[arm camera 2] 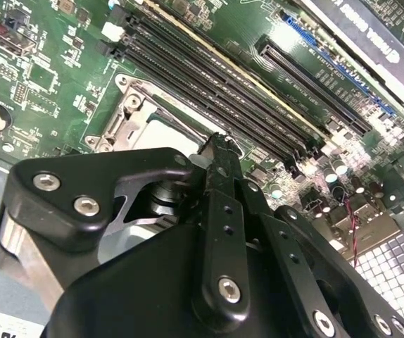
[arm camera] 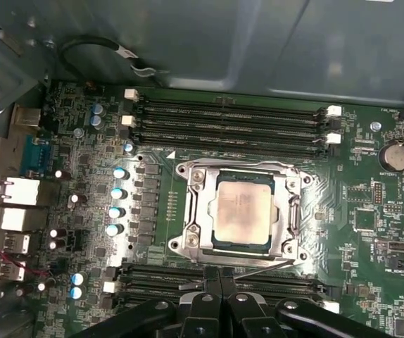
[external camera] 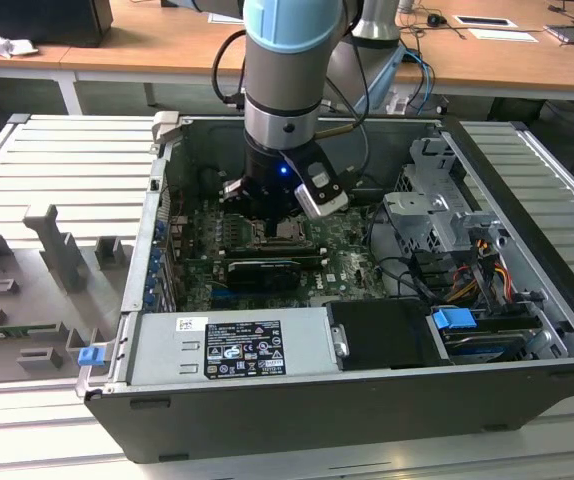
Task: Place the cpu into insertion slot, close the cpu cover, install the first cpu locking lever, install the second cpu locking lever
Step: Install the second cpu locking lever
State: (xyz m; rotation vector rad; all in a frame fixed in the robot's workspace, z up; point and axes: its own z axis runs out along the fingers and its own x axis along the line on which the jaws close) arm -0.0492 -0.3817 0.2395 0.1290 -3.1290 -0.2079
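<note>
First wrist view gives you the clearest read: the cpu sits flat in the insertion slot, and the cpu cover is down around it, chip top showing through the window. A thin lever lies along the socket edge nearest the gripper; you can't tell whether it's hooked. Fingers are drawn together at the tip with nothing between them, which I'd judge suits pushing a lever, not grasping.

Room is tight. Memory slots flank the socket on the far side, another bank sits right under the fingertips, and a row of capacitors stands just beside the cover.

From the exterior view, the arm drops straight into the open case, with the drive cage well apart from the gripper.
</note>
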